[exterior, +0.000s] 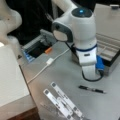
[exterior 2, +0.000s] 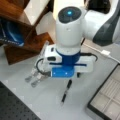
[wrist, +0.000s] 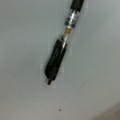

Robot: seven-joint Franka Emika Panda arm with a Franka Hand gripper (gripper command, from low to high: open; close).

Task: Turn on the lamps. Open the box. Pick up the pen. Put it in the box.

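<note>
the pen [wrist: 58, 51] is black with a silvery, clear midsection. the desk [exterior: 65, 75] is plain grey. the box [exterior 2: 107, 96] has a black rim and pale grey compartments. the arm [exterior 2: 68, 32] is white with a blue band and a blue light on top.

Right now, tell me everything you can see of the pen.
The pen is slim and black with a silvery, partly clear midsection and a dark clip or grip along its body. It lies flat on the grey table, free of any hold, with nothing touching it. In a front view it lies below the arm's wrist, with the open box on that view's right. The hand's fingers are not visible.
</note>
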